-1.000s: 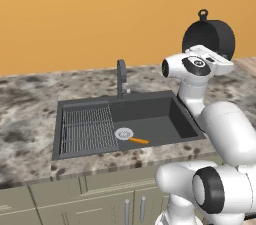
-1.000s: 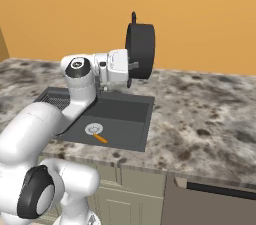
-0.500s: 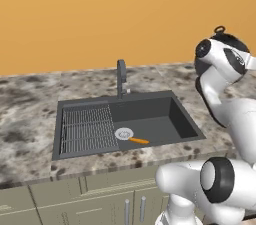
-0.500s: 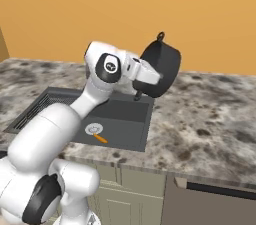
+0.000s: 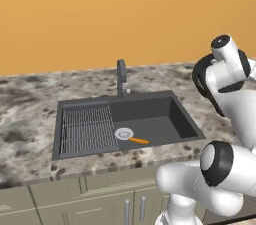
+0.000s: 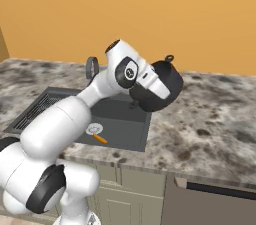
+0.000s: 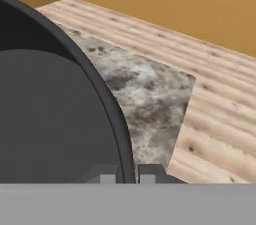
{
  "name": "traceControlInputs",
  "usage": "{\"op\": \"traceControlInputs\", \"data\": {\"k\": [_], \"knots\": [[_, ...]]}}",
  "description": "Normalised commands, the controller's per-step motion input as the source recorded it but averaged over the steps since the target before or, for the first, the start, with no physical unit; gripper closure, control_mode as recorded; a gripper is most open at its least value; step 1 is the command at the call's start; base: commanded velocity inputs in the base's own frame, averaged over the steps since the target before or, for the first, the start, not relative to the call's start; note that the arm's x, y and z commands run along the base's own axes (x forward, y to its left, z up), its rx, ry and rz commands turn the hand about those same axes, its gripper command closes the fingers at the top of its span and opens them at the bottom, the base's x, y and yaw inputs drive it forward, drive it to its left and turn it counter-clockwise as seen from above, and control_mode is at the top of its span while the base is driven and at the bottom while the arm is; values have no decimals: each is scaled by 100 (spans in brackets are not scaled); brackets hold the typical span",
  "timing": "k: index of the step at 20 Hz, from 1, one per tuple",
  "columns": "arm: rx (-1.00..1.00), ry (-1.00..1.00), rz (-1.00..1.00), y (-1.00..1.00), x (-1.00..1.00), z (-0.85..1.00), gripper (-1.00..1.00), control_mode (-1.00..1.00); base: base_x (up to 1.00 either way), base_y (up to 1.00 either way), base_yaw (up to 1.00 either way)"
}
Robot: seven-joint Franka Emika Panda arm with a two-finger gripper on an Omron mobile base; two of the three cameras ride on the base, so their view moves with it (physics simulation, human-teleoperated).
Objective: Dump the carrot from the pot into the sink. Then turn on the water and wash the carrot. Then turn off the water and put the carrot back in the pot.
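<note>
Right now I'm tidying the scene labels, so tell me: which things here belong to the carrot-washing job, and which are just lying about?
Part of the job:
carrot, lying in the sink beside the drain
sink
pot, held by its rim in the shut gripper
faucet

Just there:
wire rack in the sink
cabinet doors below the counter

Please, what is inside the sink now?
Inside the sink, the carrot lies on the basin floor beside the round drain. A wire rack fills one half. What lies under the rack cannot be seen.
</note>
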Motion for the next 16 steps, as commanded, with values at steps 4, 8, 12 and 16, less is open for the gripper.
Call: {"op": "traceControlInputs", "data": {"k": [4, 8, 12, 16], "knots": [[51, 0, -8, -3, 0, -52, 100, -100, 0, 0, 0], [36, 0, -7, 0, 0, -54, 100, -100, 0, 0, 0], [27, 0, -5, 0, 0, -70, 100, -100, 0, 0, 0], [9, 0, -2, 0, 0, -71, 100, -100, 0, 0, 0]]}}
